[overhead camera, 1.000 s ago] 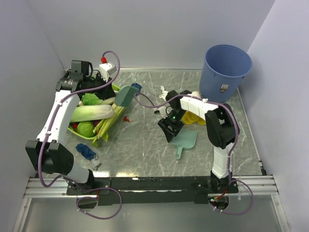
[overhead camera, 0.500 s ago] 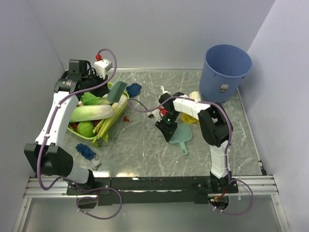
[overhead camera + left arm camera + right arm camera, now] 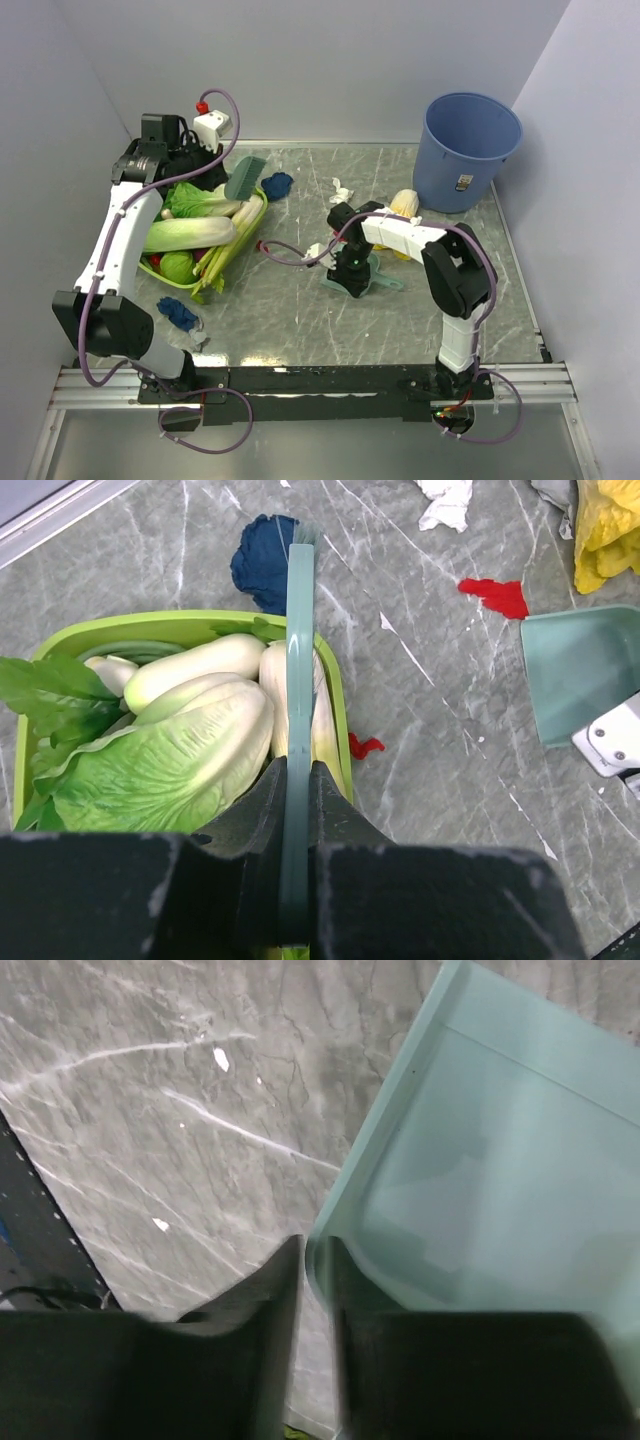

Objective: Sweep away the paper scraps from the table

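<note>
right gripper (image 3: 318,1260) — turned, dustpan (image 3: 500,1150) tilted

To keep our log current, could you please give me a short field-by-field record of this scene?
left jaws: shut on flat teal tool, held above green tray of vegetables
right jaws: slightly open, opening around dustpan's side wall
loose scraps: dark blue wad past the tray; red scrap near the dustpan; second red scrap beside the tray; white scrap; second blue wad near the left arm's base
scraps in dustpan: none visible
bin: blue bucket, upright, back right
</note>
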